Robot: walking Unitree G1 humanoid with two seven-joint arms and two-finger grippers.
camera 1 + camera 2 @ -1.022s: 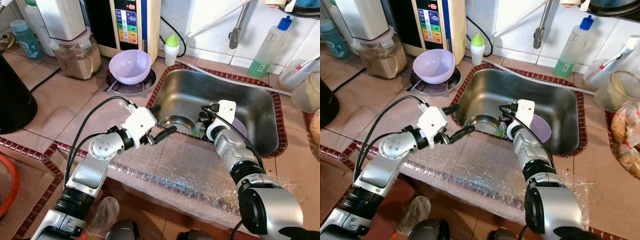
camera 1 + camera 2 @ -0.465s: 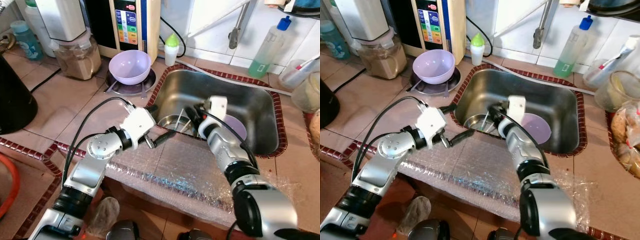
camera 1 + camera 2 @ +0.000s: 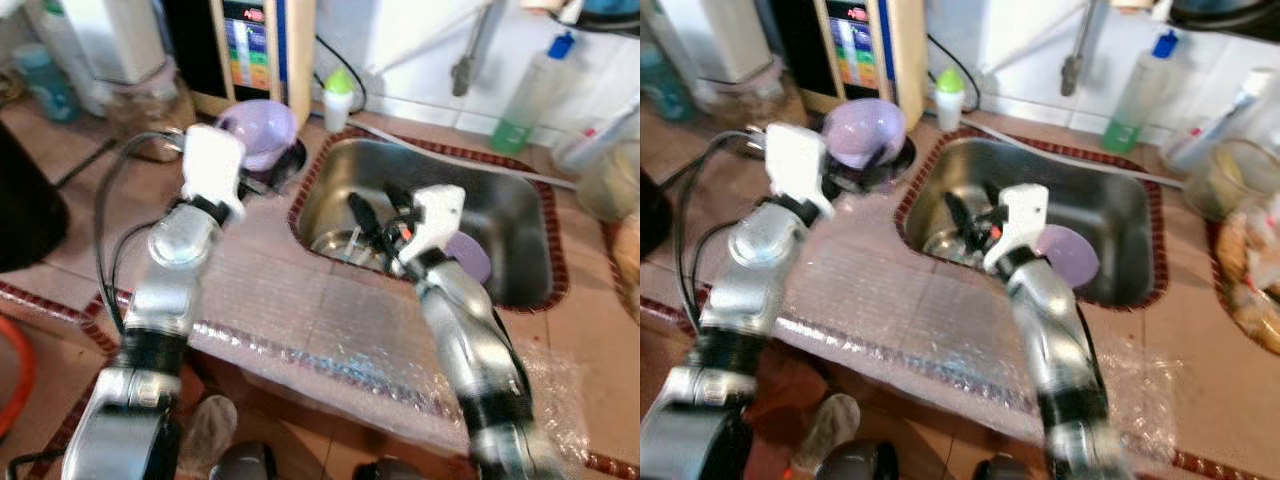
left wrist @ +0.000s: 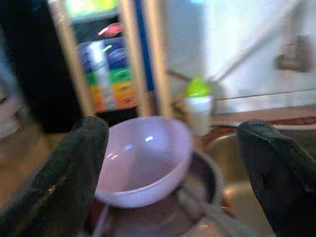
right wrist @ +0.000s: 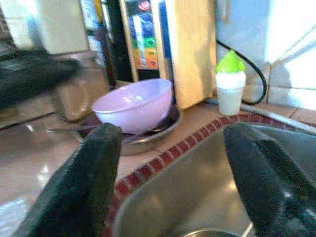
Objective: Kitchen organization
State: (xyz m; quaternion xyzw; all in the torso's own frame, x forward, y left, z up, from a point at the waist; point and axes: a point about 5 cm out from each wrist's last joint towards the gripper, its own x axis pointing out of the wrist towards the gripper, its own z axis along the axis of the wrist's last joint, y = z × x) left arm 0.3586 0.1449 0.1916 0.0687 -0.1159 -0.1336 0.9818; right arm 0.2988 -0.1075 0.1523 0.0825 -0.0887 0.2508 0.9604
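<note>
Left wrist view: left gripper (image 4: pixel 173 163), fingers spread and empty, faces the bowl (image 4: pixel 143 160), likely light, rigid and slick, best pinched at its rim.

motion-blurred arms, bowl (image 4: pixel 143 158) rim

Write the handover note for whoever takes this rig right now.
Left end effector: open, empty, at the lilac bowl, which sits on a metal plate beside the sink.
Right end effector: open, empty, over the sink's left side.
In the sink: a steel bowl and a lilac dish.
Done: both arms raised, right end effector opened.
Left: grasp the bowl, clear the sink.
</note>
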